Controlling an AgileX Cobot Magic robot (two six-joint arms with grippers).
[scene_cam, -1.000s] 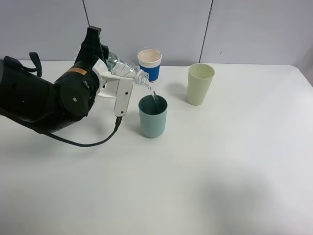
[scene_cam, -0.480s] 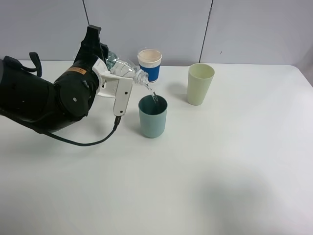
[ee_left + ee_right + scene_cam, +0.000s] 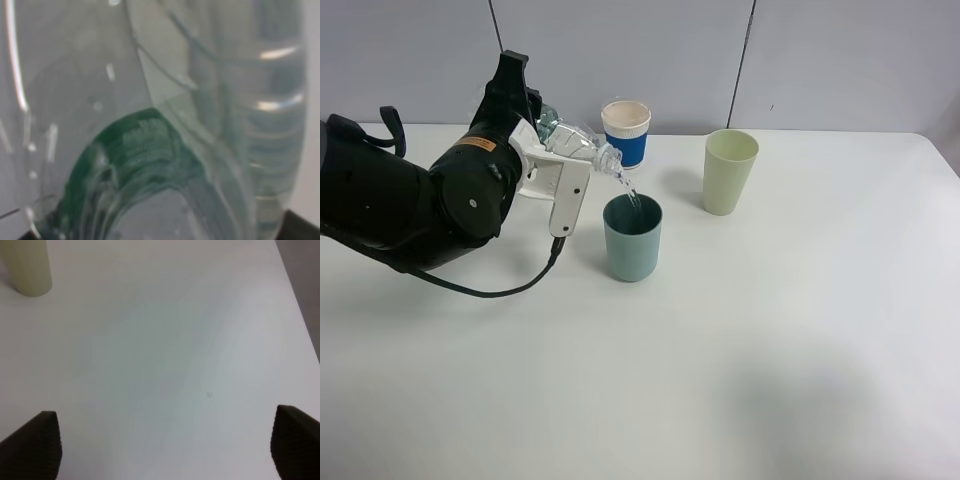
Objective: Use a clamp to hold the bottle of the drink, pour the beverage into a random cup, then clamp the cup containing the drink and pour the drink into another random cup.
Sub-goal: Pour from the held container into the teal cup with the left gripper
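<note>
Tool (image 3: pixel 548 138) clamps tilted bottle (image 3: pixel 582 140) above teal cup (image 3: pixel 632 240)

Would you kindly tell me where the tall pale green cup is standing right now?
In the exterior high view, the tall pale green cup stands upright right of the teal cup and the blue-sleeved paper cup, touching neither.

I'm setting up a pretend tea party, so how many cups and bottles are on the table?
Plastic cups: 2, the teal cup and the pale green cup
Paper cups: 1, the blue-sleeved white paper cup
Bottles: 1, the clear bottle, tipped over the teal cup
Total: 4
</note>
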